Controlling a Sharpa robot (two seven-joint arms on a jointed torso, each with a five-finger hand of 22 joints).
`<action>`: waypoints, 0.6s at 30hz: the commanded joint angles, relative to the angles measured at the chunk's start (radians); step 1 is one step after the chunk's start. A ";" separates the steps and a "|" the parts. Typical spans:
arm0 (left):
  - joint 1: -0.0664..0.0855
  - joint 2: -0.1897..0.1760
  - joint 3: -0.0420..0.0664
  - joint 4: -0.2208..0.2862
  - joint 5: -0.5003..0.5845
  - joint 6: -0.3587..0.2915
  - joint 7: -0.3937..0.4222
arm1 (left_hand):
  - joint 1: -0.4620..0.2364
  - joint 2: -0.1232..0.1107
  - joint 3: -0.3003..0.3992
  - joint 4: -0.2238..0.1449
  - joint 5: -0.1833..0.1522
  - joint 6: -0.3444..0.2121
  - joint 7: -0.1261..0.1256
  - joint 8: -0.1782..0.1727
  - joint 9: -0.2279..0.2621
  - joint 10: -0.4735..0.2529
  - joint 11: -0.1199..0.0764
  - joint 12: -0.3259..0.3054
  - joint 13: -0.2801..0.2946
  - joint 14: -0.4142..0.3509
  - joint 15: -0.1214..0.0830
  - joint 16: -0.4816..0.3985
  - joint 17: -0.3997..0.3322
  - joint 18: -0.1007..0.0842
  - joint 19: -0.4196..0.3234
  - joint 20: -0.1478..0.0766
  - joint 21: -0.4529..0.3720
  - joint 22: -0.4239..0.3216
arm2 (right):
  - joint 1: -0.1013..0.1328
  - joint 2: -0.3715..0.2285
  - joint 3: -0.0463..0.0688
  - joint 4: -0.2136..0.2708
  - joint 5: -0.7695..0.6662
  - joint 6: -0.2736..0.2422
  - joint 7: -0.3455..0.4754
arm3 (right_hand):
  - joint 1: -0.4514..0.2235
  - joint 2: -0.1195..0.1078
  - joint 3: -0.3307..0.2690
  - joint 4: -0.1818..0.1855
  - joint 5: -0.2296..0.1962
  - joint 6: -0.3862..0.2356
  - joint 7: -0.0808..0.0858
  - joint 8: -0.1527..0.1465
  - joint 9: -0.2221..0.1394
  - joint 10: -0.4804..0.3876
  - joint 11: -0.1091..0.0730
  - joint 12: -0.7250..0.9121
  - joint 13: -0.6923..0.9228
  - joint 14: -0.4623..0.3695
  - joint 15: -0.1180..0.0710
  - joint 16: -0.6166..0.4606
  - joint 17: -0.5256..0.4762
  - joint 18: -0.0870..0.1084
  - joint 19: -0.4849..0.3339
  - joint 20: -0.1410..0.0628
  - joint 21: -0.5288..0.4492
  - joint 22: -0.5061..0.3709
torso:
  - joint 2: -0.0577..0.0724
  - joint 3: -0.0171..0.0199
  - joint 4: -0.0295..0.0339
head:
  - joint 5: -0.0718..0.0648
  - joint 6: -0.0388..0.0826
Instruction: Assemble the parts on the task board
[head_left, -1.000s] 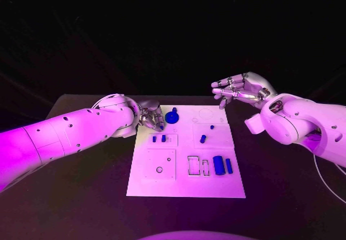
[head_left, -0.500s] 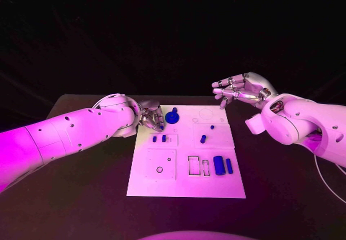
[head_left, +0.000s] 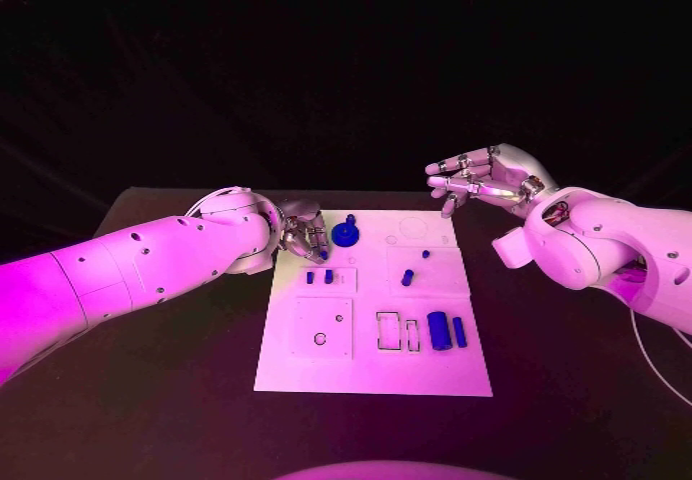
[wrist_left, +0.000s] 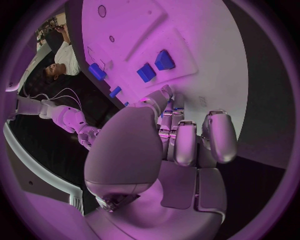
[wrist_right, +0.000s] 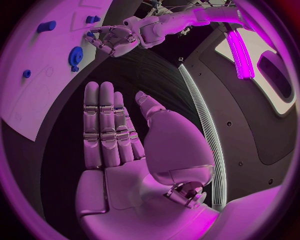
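On the black table (head_left: 173, 370), my left hand (head_left: 303, 238) hovers curled around a small blue piece by the task board's (head_left: 372, 375) far-left corner; right hand (head_left: 483, 178) spread, empty. Next, I'd grasp the blue gear (head_left: 345, 235).

You're looking at a matte black rectangular table (head_left: 173, 400) filling everything from about 3 through 6 to 9 o'clock. Past its far edge, around 12 o'clock, there's just a dark, unlit backdrop (head_left: 346, 80), pretty much pitch black. Purple-pink light washes over the whole setup.
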 joint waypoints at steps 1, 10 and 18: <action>-0.001 0.000 0.000 -0.001 -0.013 -0.001 -0.011 | -0.008 -0.007 0.008 -0.002 -0.007 0.001 0.009 -0.007 -0.002 0.004 0.005 -0.008 0.001 0.035 0.004 0.006 -0.001 -0.015 0.014 0.000 -0.005 0.038 | -0.001 0.001 0.000 0.000 -0.002 0.014 0.006 | 0.007 0.005 -0.006 -0.001 -0.004 -0.004 0.001 0.002 0.000 -0.006 0.000 -0.003 0.000 -0.006 -0.001 -0.005 0.001 0.006 0.008 -0.001 -0.004 -0.001 | 0.000 0.0002 0.0003 | 0.001 -0.001; -0.001 0.000 0.000 -0.001 -0.012 0.002 -0.013 | -0.022 -0.018 0.019 -0.009 -0.007 -0.014 0.018 -0.022 -0.007 -0.005 0.013 -0.023 0.000 0.034 0.010 0.006 -0.005 -0.015 0.013 0.005 -0.007 0.039 | -0.001 0.002 0.000 -0.001 -0.002 0.014 0.006 | 0.007 0.005 -0.006 -0.001 -0.004 -0.004 0.001 0.002 0.000 -0.006 0.000 -0.003 0.000 -0.006 -0.001 -0.005 0.002 0.006 0.008 -0.001 -0.005 -0.001 | 0.000 0.0003 -0.0003 | 0.002 0.000; -0.001 0.000 0.000 0.000 -0.009 0.009 -0.022 | -0.039 -0.029 0.029 -0.014 -0.008 -0.035 0.034 -0.040 -0.012 -0.020 0.026 -0.040 -0.002 0.032 0.021 0.006 -0.009 -0.015 0.011 0.013 -0.012 0.037 | -0.001 0.003 0.000 -0.001 -0.002 0.015 0.006 | 0.007 0.005 -0.007 0.000 -0.004 -0.004 0.001 0.002 0.000 -0.007 0.000 -0.004 0.000 -0.007 0.000 -0.006 0.001 0.006 0.008 -0.001 -0.005 -0.002 | 0.000 0.0007 0.0004 | 0.003 -0.001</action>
